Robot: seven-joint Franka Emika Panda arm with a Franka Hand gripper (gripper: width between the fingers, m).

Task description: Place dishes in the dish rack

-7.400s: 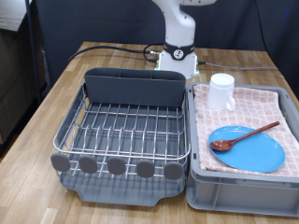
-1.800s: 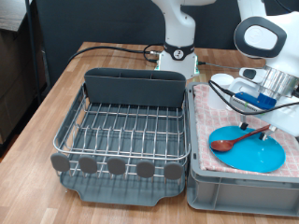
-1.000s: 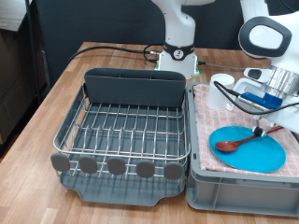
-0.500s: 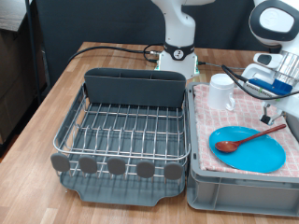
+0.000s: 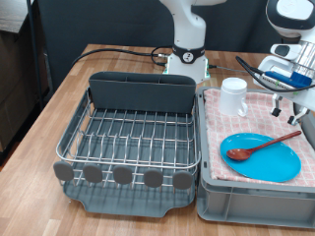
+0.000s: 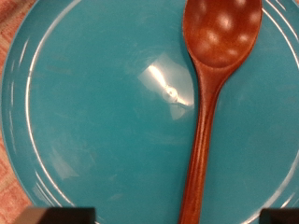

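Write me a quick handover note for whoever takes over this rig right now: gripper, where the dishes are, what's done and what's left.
Gripper: at the exterior view's right edge, above the handle end of the wooden spoon, holding nothing that shows; it is partly open.
Blue plate: flat in the grey crate on the pink checkered cloth, spoon lying across it.
White mug: upside down at the crate's far corner.
Dish rack: no dishes in it.
Done: nothing racked yet.
Left: plate, spoon and mug all remain to be moved.
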